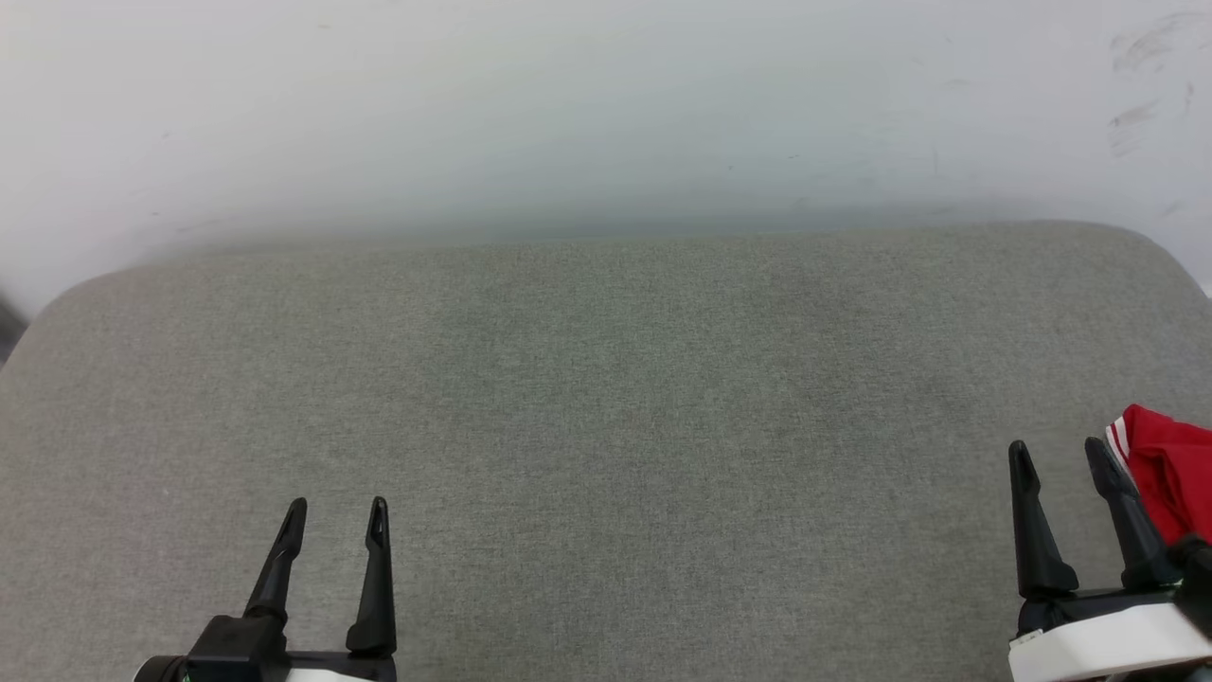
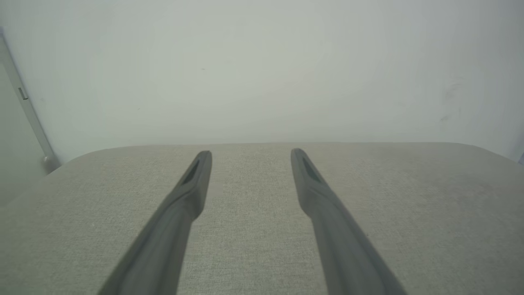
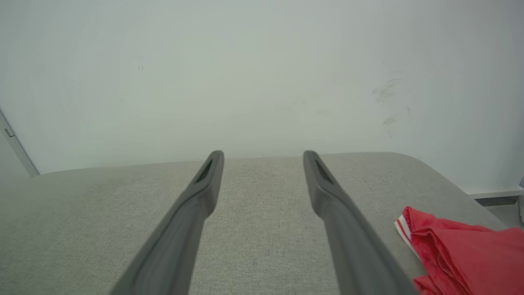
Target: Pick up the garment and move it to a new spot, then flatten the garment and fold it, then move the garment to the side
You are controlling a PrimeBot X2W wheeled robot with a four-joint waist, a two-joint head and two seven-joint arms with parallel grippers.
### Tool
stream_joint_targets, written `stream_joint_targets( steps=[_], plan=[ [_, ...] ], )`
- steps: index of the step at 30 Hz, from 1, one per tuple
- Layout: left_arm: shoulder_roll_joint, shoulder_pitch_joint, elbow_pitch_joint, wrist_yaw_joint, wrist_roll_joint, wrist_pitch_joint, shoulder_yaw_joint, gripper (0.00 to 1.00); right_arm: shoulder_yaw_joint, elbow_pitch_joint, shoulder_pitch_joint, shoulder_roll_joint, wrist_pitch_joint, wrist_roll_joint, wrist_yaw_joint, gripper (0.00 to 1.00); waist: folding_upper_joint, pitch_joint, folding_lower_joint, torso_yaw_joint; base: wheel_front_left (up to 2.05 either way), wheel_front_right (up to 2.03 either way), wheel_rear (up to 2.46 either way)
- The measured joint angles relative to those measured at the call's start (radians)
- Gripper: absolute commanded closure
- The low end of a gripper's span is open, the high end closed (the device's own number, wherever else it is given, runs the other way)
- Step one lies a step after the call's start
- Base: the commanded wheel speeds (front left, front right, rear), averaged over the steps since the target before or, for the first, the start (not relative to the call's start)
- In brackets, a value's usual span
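Observation:
The garment (image 1: 1169, 469), red with a strip of red-white trim, lies bunched at the right edge of the grey padded surface (image 1: 606, 426); much of it runs out of the head view. In the right wrist view the garment (image 3: 462, 254) sits at the lower right, just beside my right finger. My right gripper (image 1: 1059, 455) stands open and holds nothing, its right finger close to the red cloth. My left gripper (image 1: 338, 511) hovers open at the lower left, far from the garment, with bare grey fabric between its fingers (image 2: 192, 188).
A pale wall (image 1: 606, 104) rises right behind the grey surface, whose far corners are rounded. A grey vertical strip (image 2: 24, 110) runs down the wall at the left. A white ledge (image 3: 495, 191) shows past the surface's right edge.

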Motion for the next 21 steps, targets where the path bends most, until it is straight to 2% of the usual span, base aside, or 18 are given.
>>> stream_joint_targets(
  steps=[21],
  plan=[
    [-0.012,-0.001,0.004,-0.012,-0.002,0.0,0.016,0.0,0.023,0.06,-0.019,-0.013,-0.03,0.004,0.0,0.0,0.0,0.002,0.0002,0.0,0.0,0.0,0.0]
  ],
)
